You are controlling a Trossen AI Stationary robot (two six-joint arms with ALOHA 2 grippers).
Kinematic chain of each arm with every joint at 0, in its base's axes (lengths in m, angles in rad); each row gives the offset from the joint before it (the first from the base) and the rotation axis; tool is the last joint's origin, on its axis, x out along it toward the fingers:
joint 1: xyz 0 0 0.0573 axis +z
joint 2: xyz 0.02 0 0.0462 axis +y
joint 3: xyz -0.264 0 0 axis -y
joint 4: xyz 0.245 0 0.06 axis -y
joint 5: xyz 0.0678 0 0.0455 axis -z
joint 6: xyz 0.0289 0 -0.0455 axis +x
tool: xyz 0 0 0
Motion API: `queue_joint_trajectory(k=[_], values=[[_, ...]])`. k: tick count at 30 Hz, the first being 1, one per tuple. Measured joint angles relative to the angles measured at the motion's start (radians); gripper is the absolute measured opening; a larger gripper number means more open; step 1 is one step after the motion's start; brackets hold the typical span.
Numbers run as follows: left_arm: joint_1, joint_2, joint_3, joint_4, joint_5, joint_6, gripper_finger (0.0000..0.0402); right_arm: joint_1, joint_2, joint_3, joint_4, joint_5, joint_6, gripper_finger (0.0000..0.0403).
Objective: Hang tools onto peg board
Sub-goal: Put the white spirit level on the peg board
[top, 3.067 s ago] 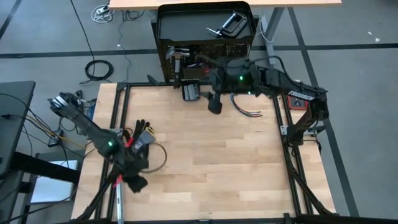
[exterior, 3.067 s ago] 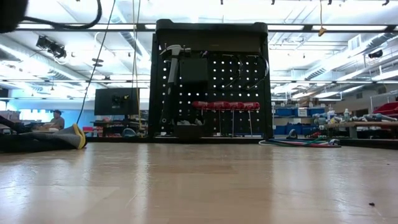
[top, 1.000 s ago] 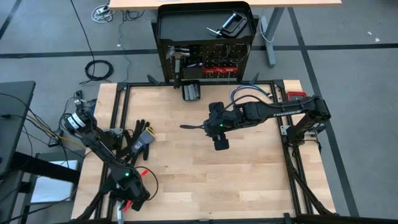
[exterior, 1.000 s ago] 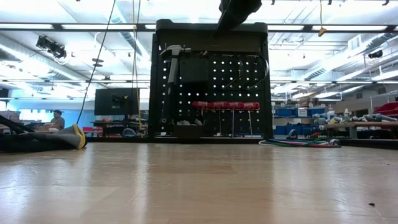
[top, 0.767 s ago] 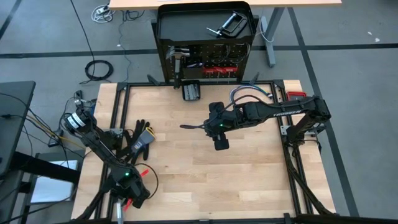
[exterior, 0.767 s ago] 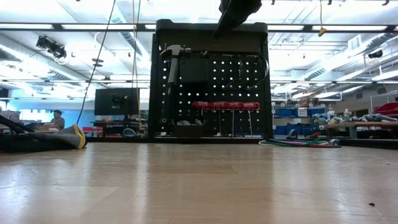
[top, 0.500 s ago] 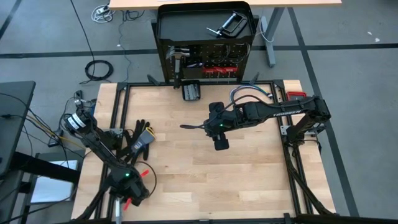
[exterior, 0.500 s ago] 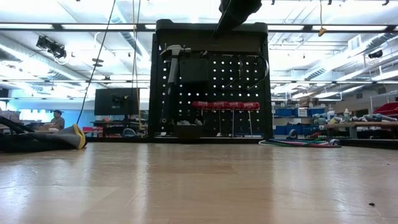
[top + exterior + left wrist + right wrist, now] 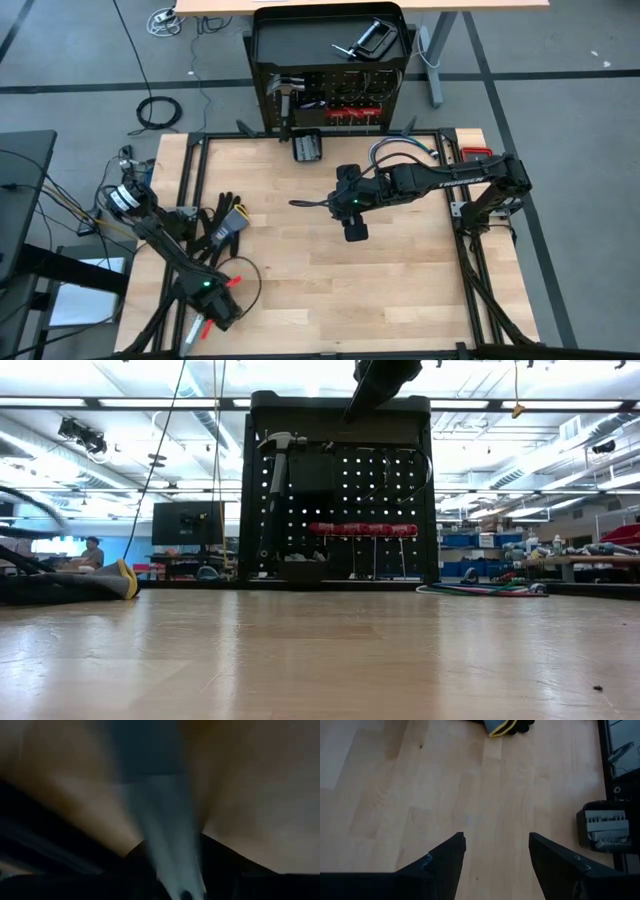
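Observation:
The peg board (image 9: 330, 95) (image 9: 340, 500) stands upright at the table's far edge. A hammer (image 9: 275, 460) and a row of red-handled drivers (image 9: 362, 529) hang on it, and a C-clamp (image 9: 372, 38) lies in its top tray. At the near left corner my left gripper (image 9: 205, 318) (image 9: 175, 860) is closing on a pale grey tool. My right gripper (image 9: 352, 230) (image 9: 495, 837) hangs open above the table's middle with nothing between its fingers; the low view shows it at the top (image 9: 375, 375). My left gripper is low over the table's near left corner, slanting down from above. In its blurred wrist view a pale steel shaft (image 9: 165, 815) runs out from between the dark fingers. The gripper hides the place of contact in the high view, where its red parts stick out beside it.
A black work glove (image 9: 222, 225) (image 9: 510, 726) lies at the left of the table. A small black box (image 9: 307, 147) (image 9: 602, 827) sits before the peg board. A black cable loops beside the left arm (image 9: 245, 290). Bare wood lies under the right gripper (image 9: 470, 795).
My left gripper has turned and tipped at the wrist over the near left corner, moving down and a little across; its red parts have swung with it. My right arm has kept still since about a second ago, after coming away from the peg board earlier.

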Motion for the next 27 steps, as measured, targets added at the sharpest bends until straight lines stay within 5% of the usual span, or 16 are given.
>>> queue_joint_trajectory(k=[7, 16, 23, 27], values=[[0.049, -0.004, 0.072, -0.031, -0.291, 0.187, 0.0117, 0.000, 0.000, 0.001, 0.002, -0.002, 0.006, 0.0227], [0.118, -0.006, 0.095, -0.088, -0.491, 0.454, 0.0052, 0.009, -0.040, 0.022, -0.067, 0.040, 0.020, 0.0225], [0.230, -0.125, 0.242, -0.366, -0.642, 0.594, 0.0052, 0.055, -0.181, 0.086, -0.087, 0.225, 0.060, 0.0224], [0.328, -0.205, 0.468, -0.619, -0.809, 0.719, 0.0053, 0.080, -0.276, 0.086, -0.043, 0.242, 0.093, 0.0220]])
